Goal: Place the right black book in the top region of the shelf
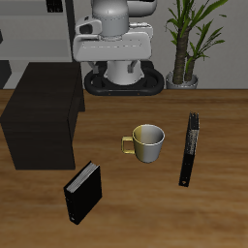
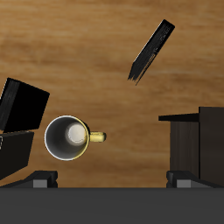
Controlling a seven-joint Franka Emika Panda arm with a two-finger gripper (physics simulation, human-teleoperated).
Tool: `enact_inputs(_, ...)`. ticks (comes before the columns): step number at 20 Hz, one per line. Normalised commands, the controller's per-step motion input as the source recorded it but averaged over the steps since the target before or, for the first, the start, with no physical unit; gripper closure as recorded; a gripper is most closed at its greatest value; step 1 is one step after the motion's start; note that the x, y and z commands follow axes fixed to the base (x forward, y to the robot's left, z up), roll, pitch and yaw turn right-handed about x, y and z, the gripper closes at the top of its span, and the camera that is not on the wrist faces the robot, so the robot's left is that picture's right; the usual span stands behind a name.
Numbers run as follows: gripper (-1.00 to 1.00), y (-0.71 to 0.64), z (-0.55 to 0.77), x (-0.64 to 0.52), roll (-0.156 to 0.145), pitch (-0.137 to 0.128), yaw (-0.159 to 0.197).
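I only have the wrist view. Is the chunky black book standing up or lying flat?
Observer: Standing upright, the chunky book is near the table's front edge.
Operator: Does it touch the shelf?
Observer: No. The shelf stands apart from it, farther back on the table.
Operator: Anything behind the table?
Observer: A potted plant stands beyond the table's back edge.
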Motion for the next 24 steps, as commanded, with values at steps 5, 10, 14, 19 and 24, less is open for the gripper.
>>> enact_inputs(5,-1.00,-0.24,0.04,0.28,-0.004,0.001,-0.015)
enact_inputs(10,-1.00,-0.26,0.01,0.32,-0.038,-0.023,-0.024)
enact_inputs(14,-1.00,-0.09,0.00,0.29,-0.001,-0.007,-0.028)
enact_inputs(19,-1.00,-0.04,0.02,0.32,0.002,-0.012,0.003)
enact_inputs(24,-1.00,-0.05,0.02,0.34,-0.028,-0.018,-0.020)
